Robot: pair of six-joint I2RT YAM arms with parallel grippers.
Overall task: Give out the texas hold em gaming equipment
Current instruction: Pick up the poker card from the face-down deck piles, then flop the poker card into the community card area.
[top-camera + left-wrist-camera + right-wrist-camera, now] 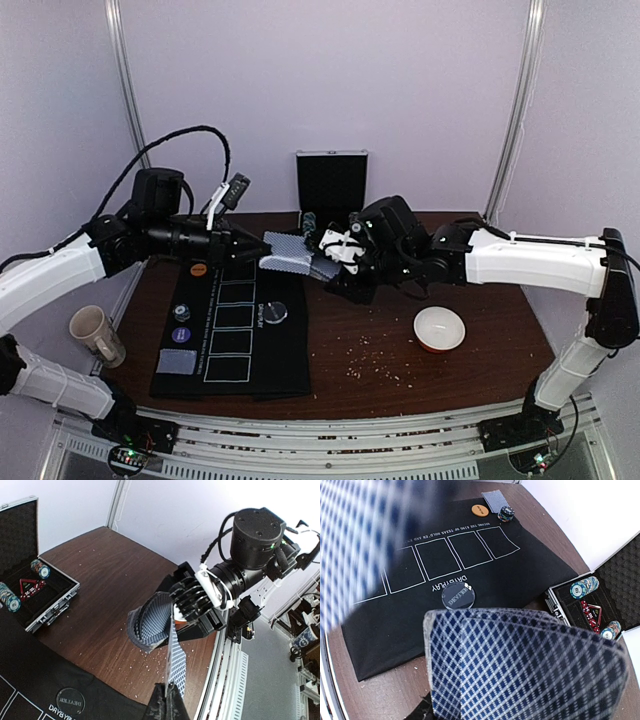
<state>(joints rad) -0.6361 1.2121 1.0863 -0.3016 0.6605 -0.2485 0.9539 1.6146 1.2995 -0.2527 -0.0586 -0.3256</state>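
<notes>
pinching single card point(175, 662) between closed left jaws; right jaws part-spread, gripping fanned deck point(150, 622) touching card's far end

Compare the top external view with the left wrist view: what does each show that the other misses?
Only top external: the beige mug, the orange chip and a face-down card at the near-left corner of the black mat. Only left wrist: the red triangle inside the open case, and the left hand pinching one single card by its edge. Both: the right hand holding the fanned deck, and the dealer button on the mat.
</notes>
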